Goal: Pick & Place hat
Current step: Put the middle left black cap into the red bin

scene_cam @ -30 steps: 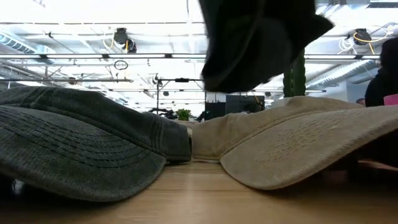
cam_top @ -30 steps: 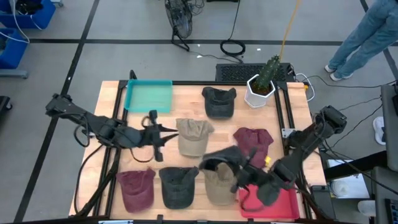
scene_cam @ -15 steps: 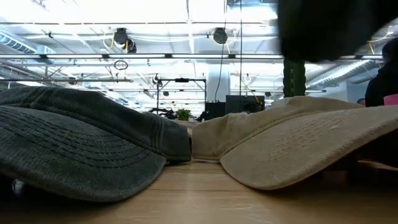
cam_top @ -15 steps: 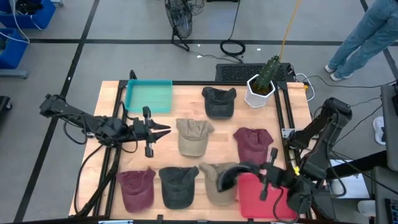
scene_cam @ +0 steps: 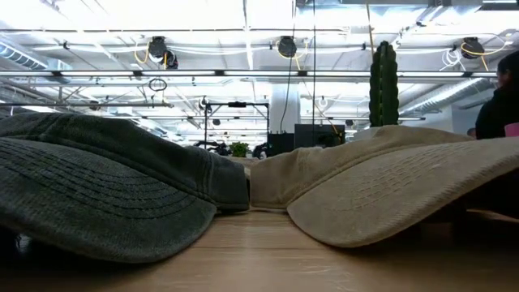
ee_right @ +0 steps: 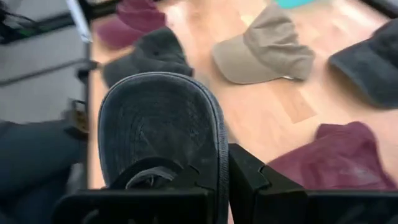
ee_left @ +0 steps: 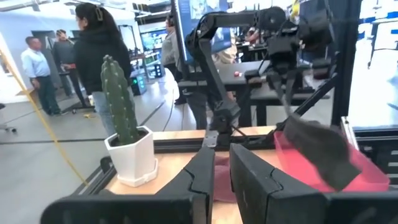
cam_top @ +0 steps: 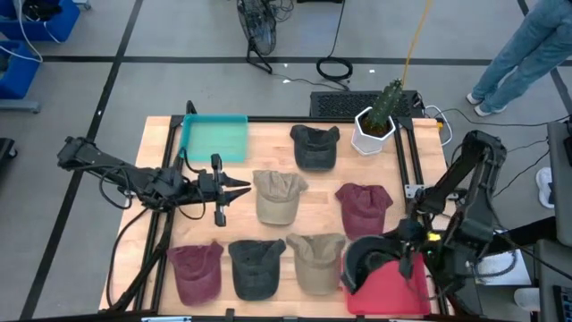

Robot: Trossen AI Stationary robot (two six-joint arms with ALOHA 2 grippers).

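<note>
Swinging rightward, the right gripper [cam_top: 393,255] now clenches the dark hat [cam_top: 365,259] over the red tray [cam_top: 393,295], directly below. Left gripper [cam_top: 239,186] waits mid-table, fingers apart.

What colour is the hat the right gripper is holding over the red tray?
Dark grey, clearest in the right wrist view: the hat in the right gripper.

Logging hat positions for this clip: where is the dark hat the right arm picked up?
In the high view the dark hat hangs from the right gripper over the red tray at the table's front right corner, beside the tan hat.
</note>
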